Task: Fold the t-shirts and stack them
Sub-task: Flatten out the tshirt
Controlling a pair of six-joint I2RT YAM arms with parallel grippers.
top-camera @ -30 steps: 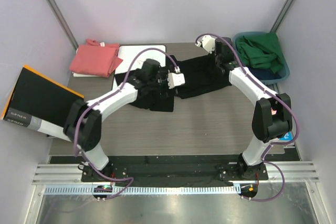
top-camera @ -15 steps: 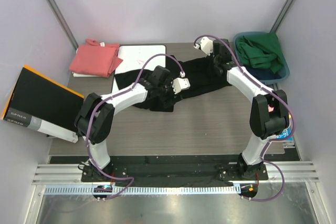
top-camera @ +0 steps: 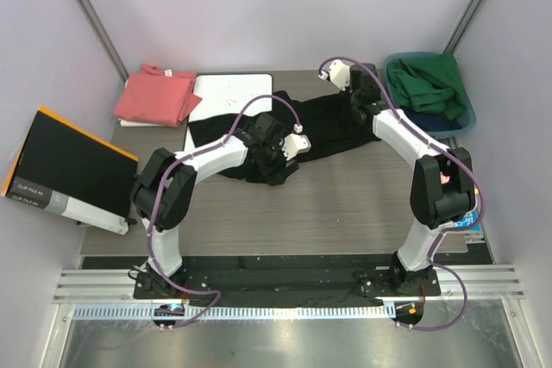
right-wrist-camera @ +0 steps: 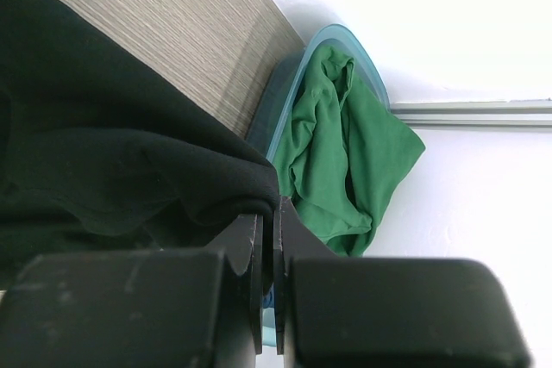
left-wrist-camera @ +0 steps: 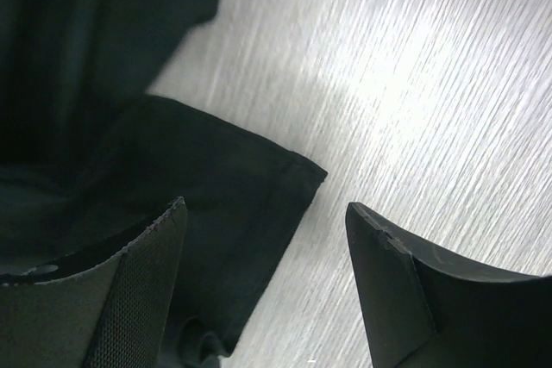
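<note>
At the far left, well away from the white board, a flat black box with an orange edge leans off the side of the table. The salmon-pink t-shirt lies folded at the table's far left corner, right up against the board's left edge.

The black t-shirt is spread in a crumpled band that starts at the board's near edge and runs away to the right of the board. Part of it overlaps the board's near right corner. No print or lettering shows on it from above.

My left end effector hangs just nearer than the board's near right corner, low over the black t-shirt. Its fingers stand wide apart with nothing between them but air. In my left wrist view a hemmed corner of the black cloth lies under the gap. One finger is over cloth and the other is over bare table.

My right end effector is to the right of the board, at the far edge of the black t-shirt. Its fingers are pressed together, clamped on a fold of that black cloth, which bunches over the tips.

Farthest right of the board, a blue tub sits at the table's far right corner with a green cloth heaped in it.
</note>
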